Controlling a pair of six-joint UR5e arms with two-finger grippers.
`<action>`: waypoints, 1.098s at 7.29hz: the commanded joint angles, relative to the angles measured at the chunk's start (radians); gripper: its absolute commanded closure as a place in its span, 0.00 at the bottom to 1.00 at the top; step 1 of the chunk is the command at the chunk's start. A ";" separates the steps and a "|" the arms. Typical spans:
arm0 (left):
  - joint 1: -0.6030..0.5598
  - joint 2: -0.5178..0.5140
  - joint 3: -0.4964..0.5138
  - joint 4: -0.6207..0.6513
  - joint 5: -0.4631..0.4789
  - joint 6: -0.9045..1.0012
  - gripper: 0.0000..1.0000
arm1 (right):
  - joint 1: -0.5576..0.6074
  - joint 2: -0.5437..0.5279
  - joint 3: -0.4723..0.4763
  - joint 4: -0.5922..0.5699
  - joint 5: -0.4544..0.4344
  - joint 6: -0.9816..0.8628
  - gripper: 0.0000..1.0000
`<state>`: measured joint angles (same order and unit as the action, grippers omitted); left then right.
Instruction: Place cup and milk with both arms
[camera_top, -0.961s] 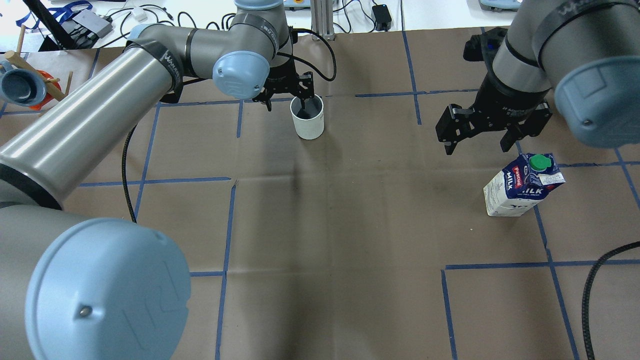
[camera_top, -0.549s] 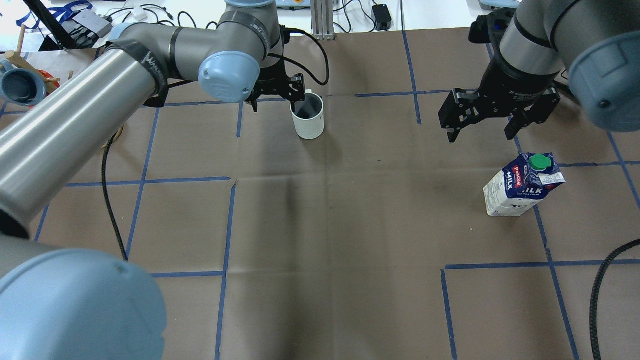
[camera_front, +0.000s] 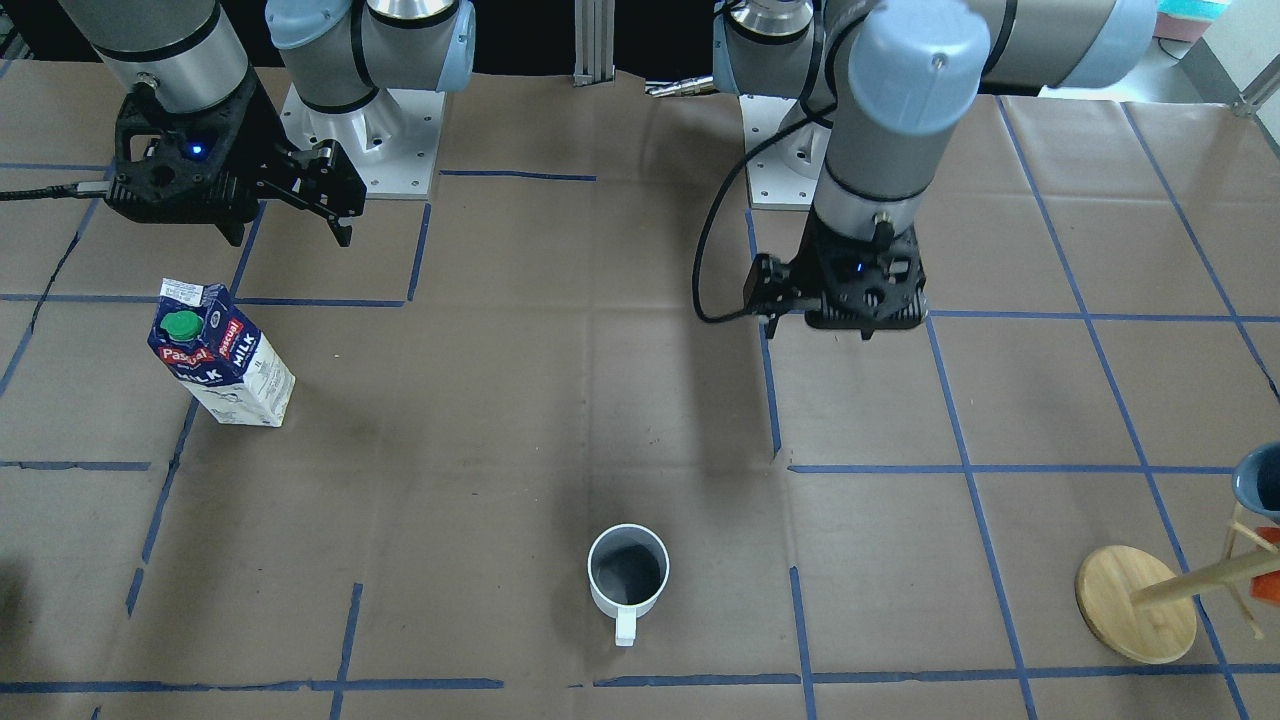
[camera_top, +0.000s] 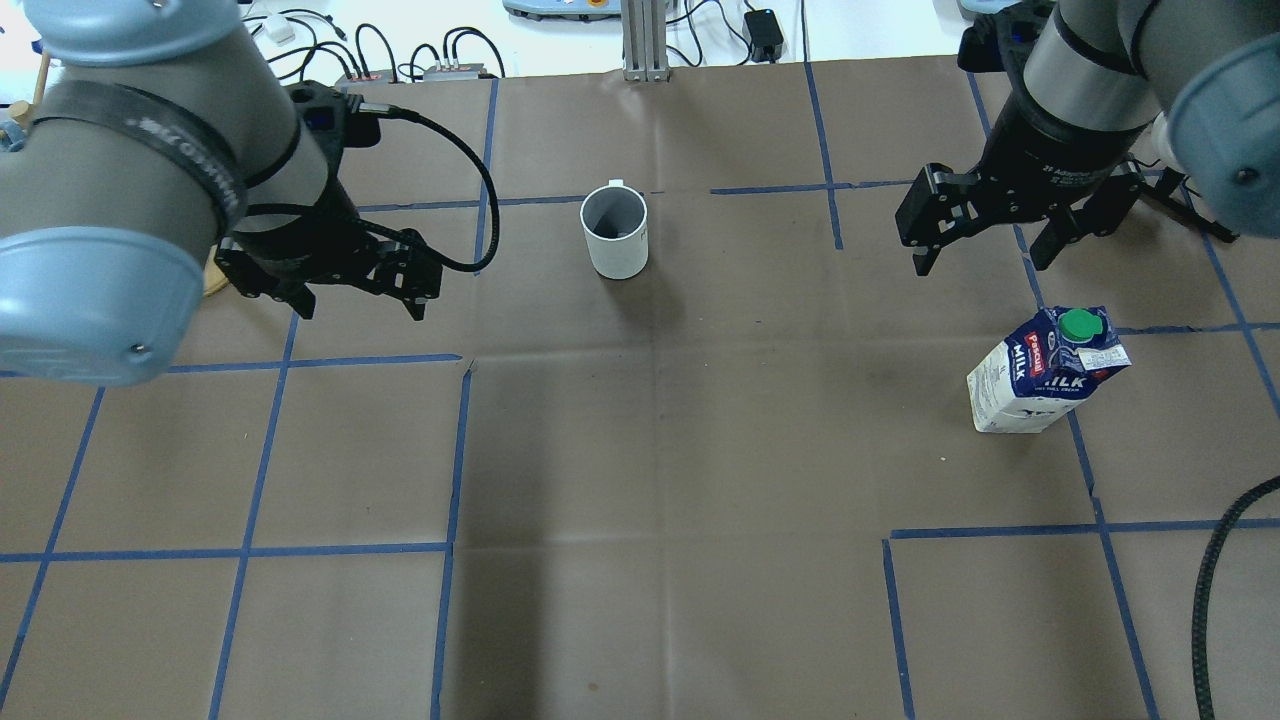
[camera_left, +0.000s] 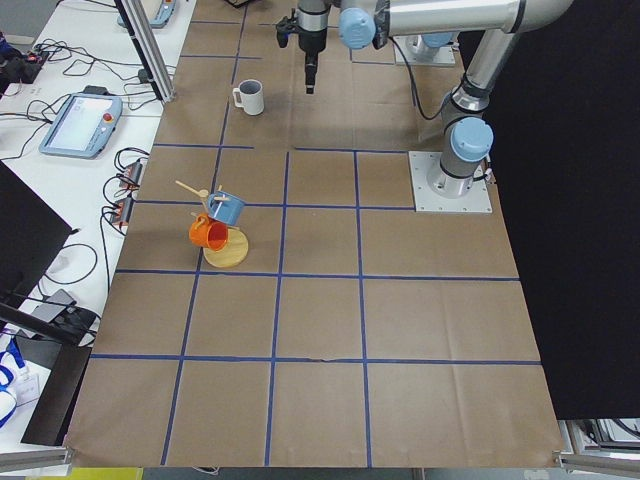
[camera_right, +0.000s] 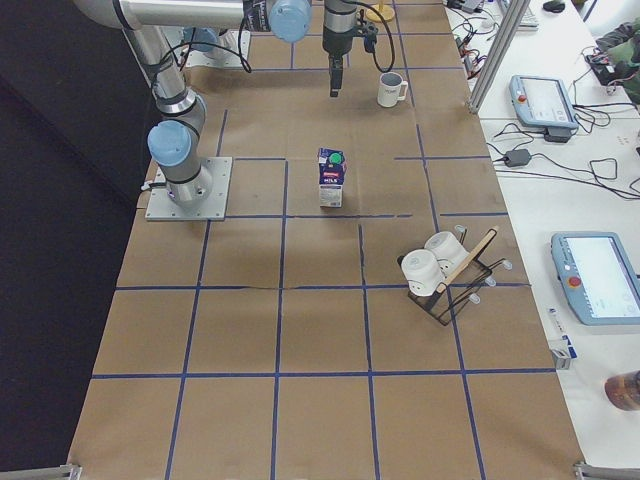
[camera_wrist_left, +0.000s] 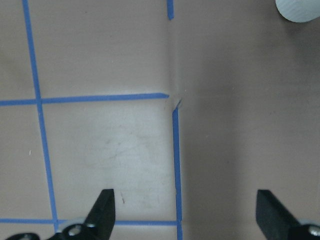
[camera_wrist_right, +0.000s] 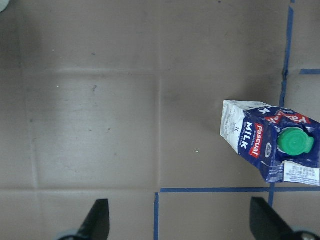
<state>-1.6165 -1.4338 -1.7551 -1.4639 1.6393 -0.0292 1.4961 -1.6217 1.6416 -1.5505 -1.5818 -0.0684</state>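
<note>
So right now both things are standing free on the brown paper table (camera_top: 640, 470) and neither gripper is holding anything.

The cup (camera_top: 615, 233) sits upright toward the far middle of the table, mouth straight up, so you can look down into the greyish inside. Its squared handle points away from the robot, toward the operators' side. It's just on the robot's side of a blue tape line (camera_top: 780, 188), with nothing touching it.

The milk (camera_top: 1045, 370) is over on the robot's right, well apart from the cup. It stands on its base, so the long axis is vertical, with the green cap (camera_top: 1080, 323) on top. The lean in the overhead shot looks like camera angle, since the right-side camera shows it upright. The carton is twisted a bit relative to the tape grid, and its base is right at one of the tape lines.

The left gripper (camera_top: 360, 308) hangs above the table on the robot's left of the cup, clearly away from it. Its jaws are spread wide, and its wrist cam shows only bare paper and tape between the fingers, with a sliver of the cup in one top corner.

The right gripper (camera_top: 982, 265) is raised near the milk with its jaws just as wide. In its wrist cam the carton sits off to the side, not between the fingers.

A wooden mug stand (camera_left: 222, 235) with a blue and an orange mug stands far off on the robot's left.
</note>
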 joint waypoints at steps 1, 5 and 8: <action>0.003 0.111 -0.010 -0.067 -0.001 -0.003 0.00 | -0.174 -0.015 0.006 0.012 -0.029 -0.116 0.00; 0.010 0.082 0.000 -0.197 -0.079 0.032 0.00 | -0.301 -0.015 0.128 -0.037 -0.014 -0.243 0.00; 0.009 0.093 -0.003 -0.190 -0.085 0.065 0.00 | -0.301 -0.018 0.256 -0.179 -0.021 -0.238 0.00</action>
<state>-1.6073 -1.3410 -1.7565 -1.6563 1.5589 0.0295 1.1955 -1.6400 1.8534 -1.6761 -1.5979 -0.3068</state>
